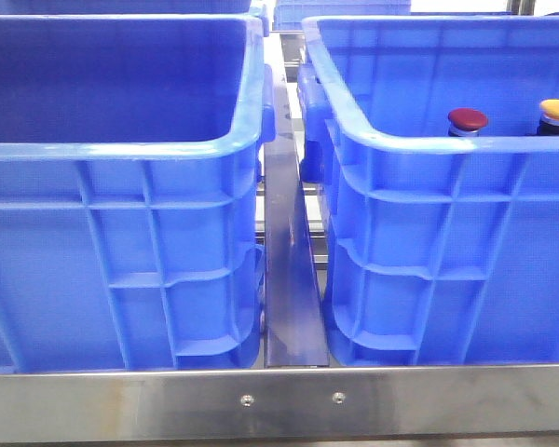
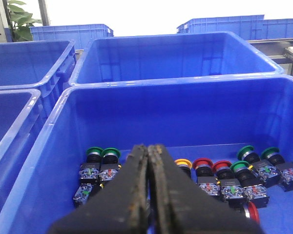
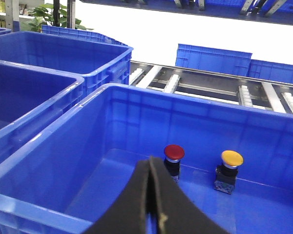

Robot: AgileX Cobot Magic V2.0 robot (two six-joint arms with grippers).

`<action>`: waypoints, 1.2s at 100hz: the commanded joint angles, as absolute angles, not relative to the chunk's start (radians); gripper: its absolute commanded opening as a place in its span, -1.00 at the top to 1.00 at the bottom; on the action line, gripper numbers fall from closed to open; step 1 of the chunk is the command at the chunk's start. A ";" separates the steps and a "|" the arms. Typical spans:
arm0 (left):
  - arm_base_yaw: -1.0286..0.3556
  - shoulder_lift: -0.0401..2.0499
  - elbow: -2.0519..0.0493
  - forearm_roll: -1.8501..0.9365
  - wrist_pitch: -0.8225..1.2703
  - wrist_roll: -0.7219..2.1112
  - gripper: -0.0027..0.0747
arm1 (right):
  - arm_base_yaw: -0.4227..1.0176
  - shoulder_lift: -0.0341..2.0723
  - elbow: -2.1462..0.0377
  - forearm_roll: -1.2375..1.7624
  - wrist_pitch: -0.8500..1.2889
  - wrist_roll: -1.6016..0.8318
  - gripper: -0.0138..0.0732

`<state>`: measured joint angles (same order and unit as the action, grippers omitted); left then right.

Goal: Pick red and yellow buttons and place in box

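The red button [image 3: 174,152] and the yellow button [image 3: 232,159] are seen upright in the box [image 3: 136,105]; both grippers, left [image 2: 148,195] and right [image 3: 150,200], are clenched and empty.

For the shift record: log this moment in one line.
red-capped mushroom button upright in blue plastic crate | yellow-capped button beside it | left gripper shut | right gripper shut

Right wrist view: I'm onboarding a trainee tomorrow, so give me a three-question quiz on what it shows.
1. True or false: the red button and yellow button both stand upright inside the blue crate.
2. Which button stands closer to the right pincer: A red, B yellow?
3. Fill in: the right pincer's jaws are ____.

Key: 1 true; 2 A; 3 shut, holding nothing.
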<state>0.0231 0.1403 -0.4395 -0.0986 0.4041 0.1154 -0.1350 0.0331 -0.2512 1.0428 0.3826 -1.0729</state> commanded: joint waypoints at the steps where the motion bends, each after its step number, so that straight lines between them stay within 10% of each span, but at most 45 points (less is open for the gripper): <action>1: 0.024 0.151 -0.464 -0.107 0.325 0.106 0.98 | -0.142 0.046 -0.277 1.062 0.346 -1.079 0.92; 120: 0.018 -0.036 0.020 0.077 0.000 -0.101 0.98 | -0.142 0.048 -0.277 1.062 0.349 -1.079 0.92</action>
